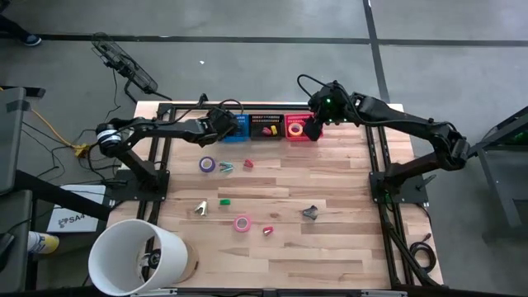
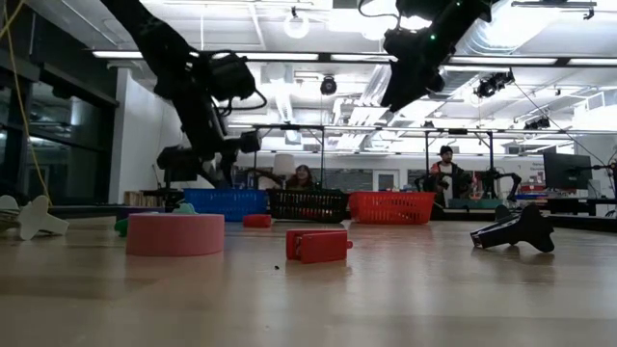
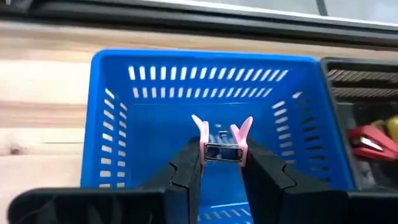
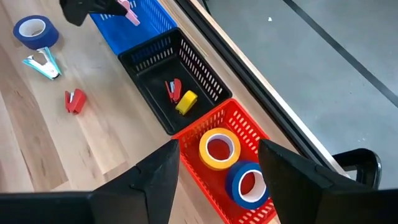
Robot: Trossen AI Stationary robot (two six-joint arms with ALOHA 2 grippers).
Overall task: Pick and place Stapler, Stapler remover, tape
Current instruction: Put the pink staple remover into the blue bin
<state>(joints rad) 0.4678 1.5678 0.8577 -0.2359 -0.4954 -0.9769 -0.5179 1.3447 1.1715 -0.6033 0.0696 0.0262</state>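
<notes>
The left gripper (image 3: 221,171) hangs over the blue basket (image 3: 124,124) at the desk's far edge, its fingers pinching a pink staple remover (image 3: 222,142), a small clawed piece with two curved prongs and a metal middle. The right gripper (image 4: 217,168) hovers above the red basket (image 4: 249,127), fingers spread and holding nothing. In that basket lie a yellow tape (image 4: 219,148) and a blue tape (image 4: 249,183), both rings with open centres. The black basket (image 4: 149,74) between the two holds a small red stapler (image 4: 173,89) and a yellow stapler (image 4: 186,103). On the desk (image 1: 330,206), a purple tape (image 1: 207,164) lies toward the left edge with a pale staple remover (image 1: 225,167) just beside it. A pink tape (image 1: 242,223), a low wide ring, sits nearer the front edge. A dark staple remover rests well apart on the right side.
</notes>
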